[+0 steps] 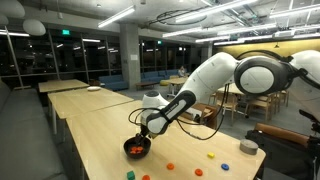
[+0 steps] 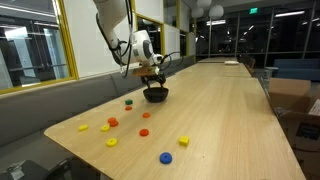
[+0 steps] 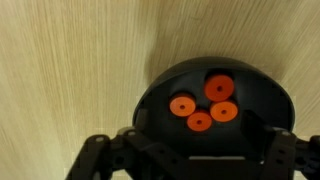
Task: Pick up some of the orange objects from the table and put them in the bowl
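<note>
The black bowl (image 3: 150, 100) fills the wrist view and holds several flat round orange pieces (image 3: 200, 105). My gripper (image 3: 190, 152) hovers right above it, jaws spread wide and empty. In both exterior views the gripper (image 1: 143, 133) (image 2: 152, 80) sits just over the bowl (image 1: 137, 150) (image 2: 155, 95) on the light-wood table (image 1: 90, 140) (image 2: 220, 120). More orange pieces lie loose on the table (image 1: 170, 166) (image 2: 144, 131), apart from the bowl.
Yellow pieces (image 2: 183, 141) (image 1: 218, 155), a blue piece (image 2: 166, 157) (image 1: 226, 166) and a green piece (image 1: 130, 175) are scattered near the table end. A grey round lidded object (image 1: 248, 147) stands near the table edge. Similar long tables stand behind.
</note>
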### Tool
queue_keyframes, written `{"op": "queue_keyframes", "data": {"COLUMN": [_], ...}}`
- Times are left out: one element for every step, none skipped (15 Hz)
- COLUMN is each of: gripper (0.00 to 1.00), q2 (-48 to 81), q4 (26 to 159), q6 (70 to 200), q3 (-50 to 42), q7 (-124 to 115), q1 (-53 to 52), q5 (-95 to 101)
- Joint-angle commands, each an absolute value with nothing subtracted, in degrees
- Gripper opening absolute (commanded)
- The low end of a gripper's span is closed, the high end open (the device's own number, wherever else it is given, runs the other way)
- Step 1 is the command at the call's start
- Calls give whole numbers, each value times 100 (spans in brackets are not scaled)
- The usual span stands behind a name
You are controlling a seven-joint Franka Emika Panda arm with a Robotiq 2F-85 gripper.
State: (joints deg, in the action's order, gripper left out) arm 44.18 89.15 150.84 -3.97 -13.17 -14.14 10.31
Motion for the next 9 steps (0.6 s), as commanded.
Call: {"op": "queue_keyframes", "data": {"gripper": [100, 100, 100, 100, 100, 100, 100, 100, 100], "q2": [4219, 4139, 4084, 4022, 3958, 3903, 3851, 3802, 3771], "q4": [9031, 9160, 9234, 9311, 9409, 9493, 9574, 9645, 9701], "q6": [15055, 15117, 15103, 15046, 14959, 14852, 14699, 14531, 14361], "q3": [-400, -428, -433, -409, -352, -244, -76, 87, 277], "q7": [-1321, -1374, -1394, -1381, -1329, -1220, -1064, -925, -732], "q1": [-1509, -1571, -1615, -1639, -1651, -1619, -1539, -1457, -1348], "q5": [1049, 1082, 1095, 1087, 1060, 1001, 907, 814, 689]}}
